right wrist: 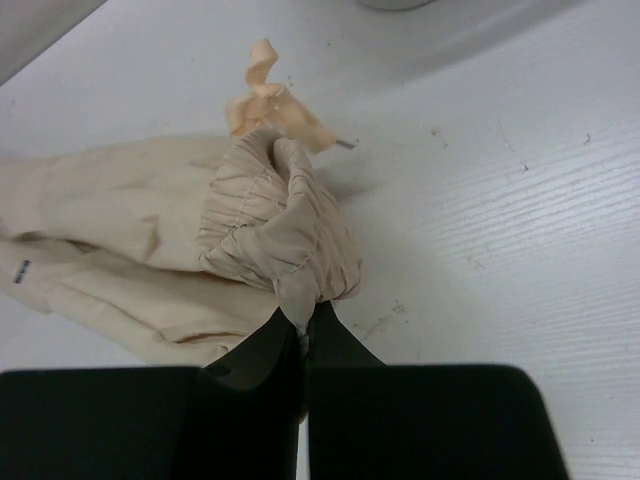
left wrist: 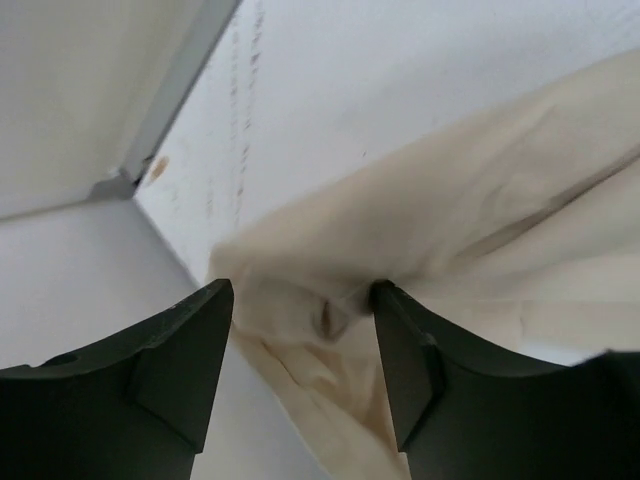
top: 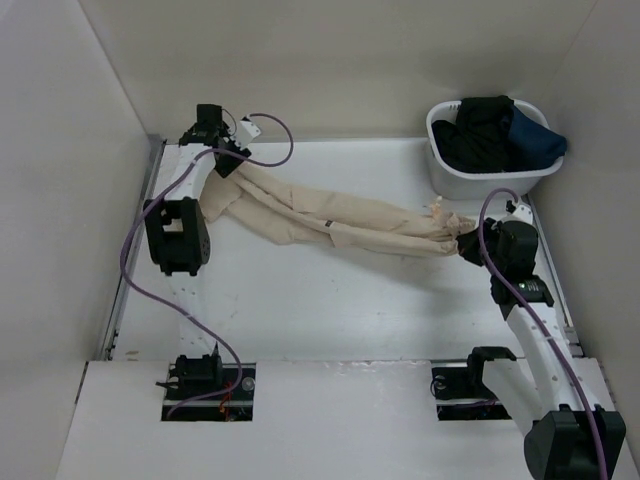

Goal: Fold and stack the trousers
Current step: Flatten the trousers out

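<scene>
The beige trousers (top: 330,222) lie stretched across the table from far left to right. My right gripper (top: 468,243) is shut on the gathered waistband (right wrist: 285,235) at their right end; the drawstring (right wrist: 268,95) sticks out beyond it and a small dark label (right wrist: 22,268) shows at the left. My left gripper (top: 230,162) is at the far-left end over the leg ends. In the left wrist view it (left wrist: 300,340) stands open with the beige cloth (left wrist: 330,330) between the fingers, against the right finger (left wrist: 405,360) and apart from the left one.
A white basket (top: 450,178) with black and navy garments (top: 495,130) stands at the back right, just behind the right gripper. Walls enclose the table; its metal edge and corner (left wrist: 130,175) are close to the left gripper.
</scene>
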Robot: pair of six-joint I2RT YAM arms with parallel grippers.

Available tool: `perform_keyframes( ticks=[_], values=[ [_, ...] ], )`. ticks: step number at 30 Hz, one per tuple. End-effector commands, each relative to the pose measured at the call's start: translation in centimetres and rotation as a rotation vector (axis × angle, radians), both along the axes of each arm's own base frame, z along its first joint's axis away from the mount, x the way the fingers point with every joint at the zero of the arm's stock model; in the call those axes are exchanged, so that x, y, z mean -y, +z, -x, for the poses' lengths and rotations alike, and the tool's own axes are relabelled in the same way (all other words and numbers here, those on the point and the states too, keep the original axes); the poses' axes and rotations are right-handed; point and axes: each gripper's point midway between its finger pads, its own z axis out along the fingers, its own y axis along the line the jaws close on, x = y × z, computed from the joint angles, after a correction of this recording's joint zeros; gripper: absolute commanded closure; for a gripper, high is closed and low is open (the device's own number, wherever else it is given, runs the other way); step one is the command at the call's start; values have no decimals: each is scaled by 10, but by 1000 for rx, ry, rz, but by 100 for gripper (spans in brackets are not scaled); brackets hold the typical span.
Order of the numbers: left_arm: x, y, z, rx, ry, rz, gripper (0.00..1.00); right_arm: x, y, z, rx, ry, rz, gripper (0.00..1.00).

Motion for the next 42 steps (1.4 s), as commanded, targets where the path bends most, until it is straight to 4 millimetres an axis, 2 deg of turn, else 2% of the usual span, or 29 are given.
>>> perform_keyframes(
  ticks=[1,2,4,6,8,11,14,16,19,24,25,26,27,28,30,33,35,38,39,41,42],
  values=[
    [-11,48,-29,141,108,30,42,13,30,-10,102,-47,35,100],
    [-15,60,-31,170,136,59,36,13,31,-9,103,-43,42,100],
    [-22,81,-23,201,159,102,35,11,31,-8,99,-30,51,100],
    [-24,88,1,177,138,141,32,10,29,-6,96,-29,48,100],
    [-30,83,31,121,132,167,31,11,29,-6,98,-35,43,100],
    [-44,49,77,-26,164,206,31,11,30,-5,106,-36,43,100],
    [-55,-16,123,-245,244,266,33,13,30,-5,105,-38,51,99],
    [-58,-51,140,-341,313,316,37,15,29,-4,101,-45,49,99],
    [-53,-81,152,-410,356,387,40,18,27,-4,101,-50,49,99],
    [-56,-97,147,-373,383,386,42,18,29,-5,115,-51,48,99],
    [-63,-101,144,-362,401,360,48,19,31,-5,127,-54,49,99],
    [-71,-104,141,-355,417,328,67,20,33,-5,138,-57,49,99],
    [-83,-103,137,-339,441,300,86,23,36,-5,150,-64,53,99],
    [-93,-98,132,-312,461,285,94,26,38,-4,156,-74,56,99],
    [-113,-68,114,-211,502,285,96,35,42,-2,164,-103,65,99],
    [-132,-9,91,-48,535,312,96,44,44,1,170,-129,63,99],
    [-139,23,78,26,523,292,95,45,46,2,176,-131,57,99],
    [-144,52,62,96,509,260,88,43,43,1,166,-123,52,99],
    [-144,57,54,115,503,248,83,42,42,1,162,-119,49,99],
    [-140,59,39,140,487,228,68,39,40,-1,156,-110,42,99],
    [-133,57,33,142,466,222,56,39,40,-2,155,-107,40,99]
  ],
)
